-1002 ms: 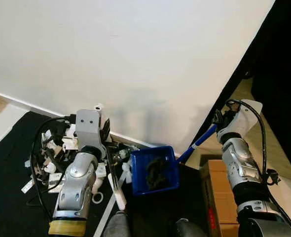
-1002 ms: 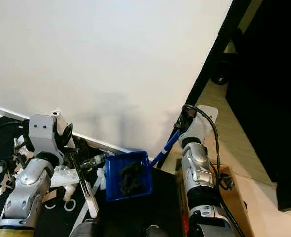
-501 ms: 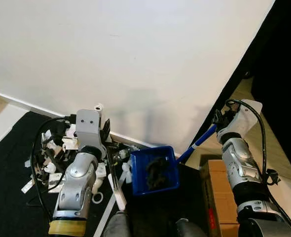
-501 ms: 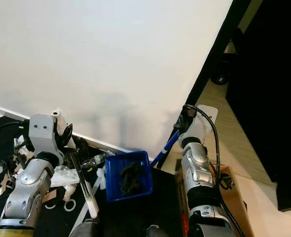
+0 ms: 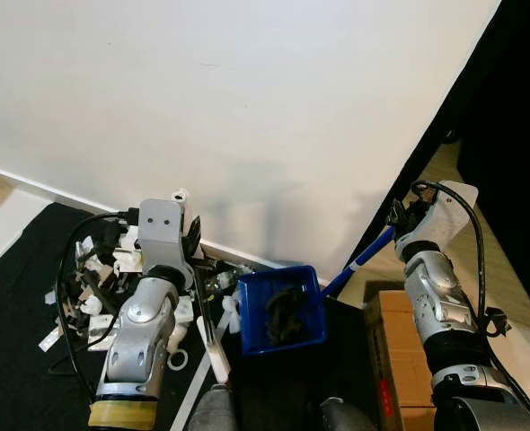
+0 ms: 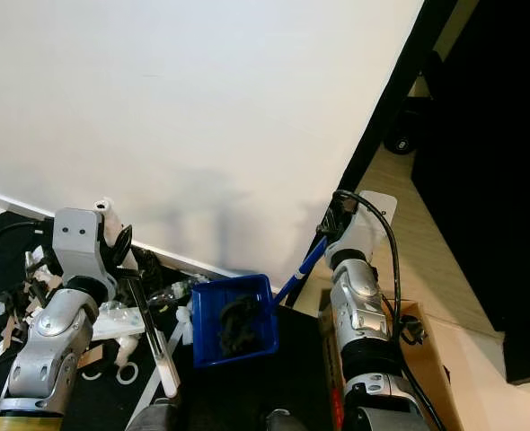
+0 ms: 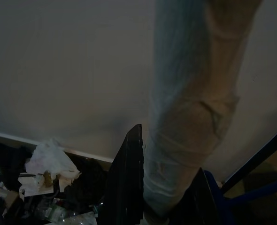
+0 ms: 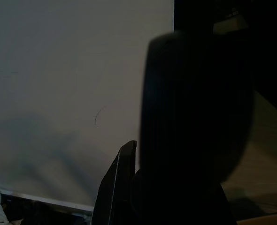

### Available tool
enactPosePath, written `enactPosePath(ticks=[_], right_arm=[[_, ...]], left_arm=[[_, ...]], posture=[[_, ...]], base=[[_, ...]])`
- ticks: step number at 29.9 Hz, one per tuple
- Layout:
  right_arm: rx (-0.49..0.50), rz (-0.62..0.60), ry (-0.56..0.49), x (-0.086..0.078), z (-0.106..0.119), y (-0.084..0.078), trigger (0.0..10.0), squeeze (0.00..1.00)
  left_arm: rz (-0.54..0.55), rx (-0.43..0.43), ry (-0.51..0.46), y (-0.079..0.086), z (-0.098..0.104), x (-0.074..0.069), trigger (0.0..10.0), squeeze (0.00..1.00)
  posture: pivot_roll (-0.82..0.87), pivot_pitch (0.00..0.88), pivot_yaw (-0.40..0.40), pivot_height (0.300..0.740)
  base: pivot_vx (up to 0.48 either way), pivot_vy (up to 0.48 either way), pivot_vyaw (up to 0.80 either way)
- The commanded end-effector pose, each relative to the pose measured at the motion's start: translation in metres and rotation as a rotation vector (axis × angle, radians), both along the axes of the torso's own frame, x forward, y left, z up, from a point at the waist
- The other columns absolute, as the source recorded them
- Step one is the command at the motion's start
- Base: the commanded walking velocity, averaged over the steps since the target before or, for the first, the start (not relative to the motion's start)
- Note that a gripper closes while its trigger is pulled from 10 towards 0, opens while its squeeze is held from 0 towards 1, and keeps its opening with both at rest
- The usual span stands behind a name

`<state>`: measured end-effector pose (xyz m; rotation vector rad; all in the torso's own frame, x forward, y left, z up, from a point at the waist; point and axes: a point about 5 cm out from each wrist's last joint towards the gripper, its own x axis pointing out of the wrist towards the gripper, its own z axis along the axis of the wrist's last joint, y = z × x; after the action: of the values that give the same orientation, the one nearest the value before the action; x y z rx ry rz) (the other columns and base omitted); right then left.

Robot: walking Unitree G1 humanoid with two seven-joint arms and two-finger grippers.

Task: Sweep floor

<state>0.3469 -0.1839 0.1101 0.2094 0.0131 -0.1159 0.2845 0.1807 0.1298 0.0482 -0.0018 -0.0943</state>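
My left gripper [image 5: 192, 239] is shut on the pale taped broom handle [image 7: 190, 122], low by the wall. The broom's stick [image 5: 213, 337] slants down toward my feet. A blue dustpan [image 5: 281, 311] holding a dark clump of debris [image 5: 283, 312] hangs just right of the stick. Its blue handle [image 5: 362, 259] rises to my right gripper [image 5: 398, 218], which is shut on its upper end. Litter [image 5: 99, 274] of white scraps and dark bits lies on the black mat [image 5: 13, 305] left of my left arm. One black finger [image 7: 127, 180] lies against the taped handle.
A white wall [image 5: 247, 99] with a baseboard stands close ahead. A black cable [image 5: 65, 269] loops through the litter. A cardboard box [image 5: 393, 359] sits at the lower right beside my right arm. A black panel [image 5: 507, 144] runs along the right, with tan floor beyond.
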Motion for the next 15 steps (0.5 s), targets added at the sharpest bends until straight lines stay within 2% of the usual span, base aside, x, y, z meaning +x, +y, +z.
enactPosePath(ticks=[1,6,15], right_arm=[[0.011,-0.026,-0.03,-0.002,0.0033,-0.0059,10.0,0.0],[0.013,-0.029,-0.029,-0.003,0.0026,-0.0067,10.0,0.0],[0.014,-0.028,-0.028,-0.002,0.003,-0.0073,10.0,0.0]], left_arm=[[-0.013,0.007,-0.02,-0.0025,0.0027,0.001,10.0,0.0],[-0.017,0.007,-0.02,-0.0028,0.0028,0.0011,10.0,0.0],[-0.013,0.007,-0.019,-0.0025,0.0028,0.0006,10.0,0.0]], posture=[[0.21,0.105,-0.048,0.74],[0.21,0.109,-0.046,0.74],[0.21,0.111,-0.051,0.74]], base=[[0.0,0.0,-0.46],[0.0,0.0,-0.5],[0.0,0.0,-0.66]])
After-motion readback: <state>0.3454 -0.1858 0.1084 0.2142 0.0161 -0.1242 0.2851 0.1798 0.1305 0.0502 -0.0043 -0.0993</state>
